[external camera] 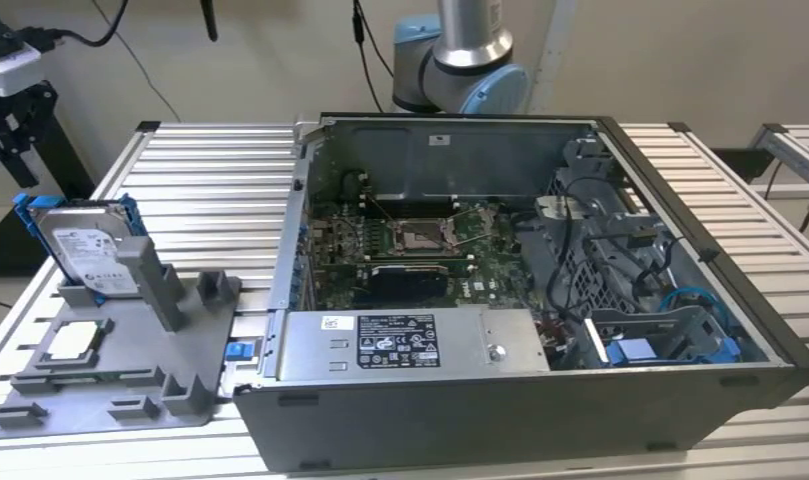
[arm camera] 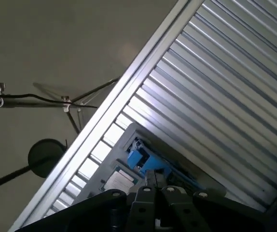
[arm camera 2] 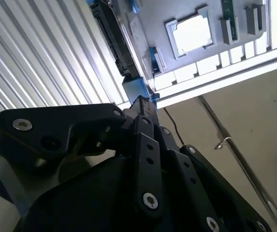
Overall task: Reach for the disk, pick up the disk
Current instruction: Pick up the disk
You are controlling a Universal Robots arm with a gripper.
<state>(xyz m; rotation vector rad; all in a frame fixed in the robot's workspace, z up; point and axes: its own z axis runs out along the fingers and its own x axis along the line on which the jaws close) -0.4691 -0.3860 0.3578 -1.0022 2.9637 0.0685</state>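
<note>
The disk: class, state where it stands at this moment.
In the exterior view the disk stands on edge in the grey fixture at the exterior view's left, beside the open computer case, behind the square chip.

An open computer case [external camera: 511,410] sits on a slatted table [external camera: 217,160], its motherboard [external camera: 418,240] exposed. At the exterior view's left lies a grey fixture [external camera: 124,375]. The disk [external camera: 84,250] stands upright in it, with a chip [external camera: 77,342] lying flat nearby. The gripper [external camera: 11,150] hangs above the disk, apart from it. The arm [external camera: 464,60] rises behind the case.
</note>
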